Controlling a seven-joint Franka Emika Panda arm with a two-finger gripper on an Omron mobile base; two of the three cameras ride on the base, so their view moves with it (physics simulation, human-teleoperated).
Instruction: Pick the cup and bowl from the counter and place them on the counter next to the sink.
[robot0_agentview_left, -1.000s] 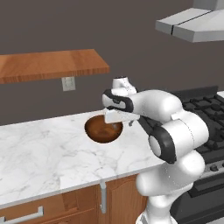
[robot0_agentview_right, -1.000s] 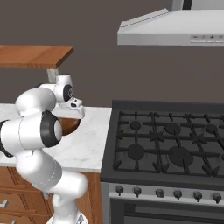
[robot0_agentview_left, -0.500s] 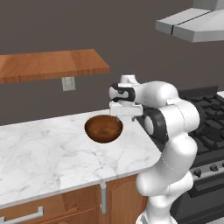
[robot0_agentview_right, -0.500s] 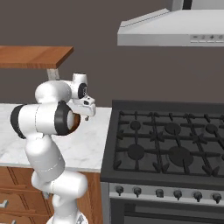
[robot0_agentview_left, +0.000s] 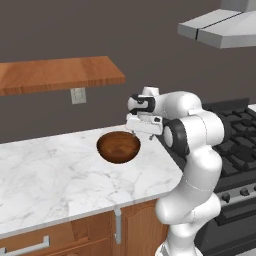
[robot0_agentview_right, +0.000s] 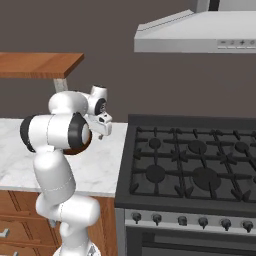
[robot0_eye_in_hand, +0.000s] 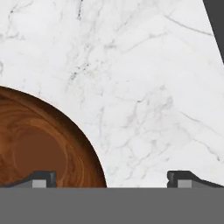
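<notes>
The dark brown wooden bowl (robot0_agentview_left: 118, 147) stands upright on the white marble counter (robot0_agentview_left: 55, 175), near its right end. My gripper (robot0_agentview_left: 143, 133) hangs open just above and to the right of the bowl's far-right rim, pointing down. In the hand view the bowl (robot0_eye_in_hand: 39, 144) fills the lower left. One fingertip is over its inside and the other over bare counter (robot0_eye_in_hand: 144, 87), with the gripper (robot0_eye_in_hand: 111, 179) open and holding nothing. From the right base view the gripper (robot0_agentview_right: 103, 131) shows beside my arm, which hides most of the bowl (robot0_agentview_right: 83, 149). The cup and the sink are out of view.
A black gas stove (robot0_agentview_right: 195, 160) adjoins the counter's right end under a grey range hood (robot0_agentview_right: 200, 32). A wooden shelf (robot0_agentview_left: 55, 75) hangs on the wall above the counter's left part, with a wall outlet (robot0_agentview_left: 77, 95) under it. Wooden cabinets (robot0_agentview_left: 75, 235) sit below.
My arm has drawn upright and the hand has shifted right, from over the bowl's far rim to its right edge. The bowl has not moved. The jaws stay wide.
</notes>
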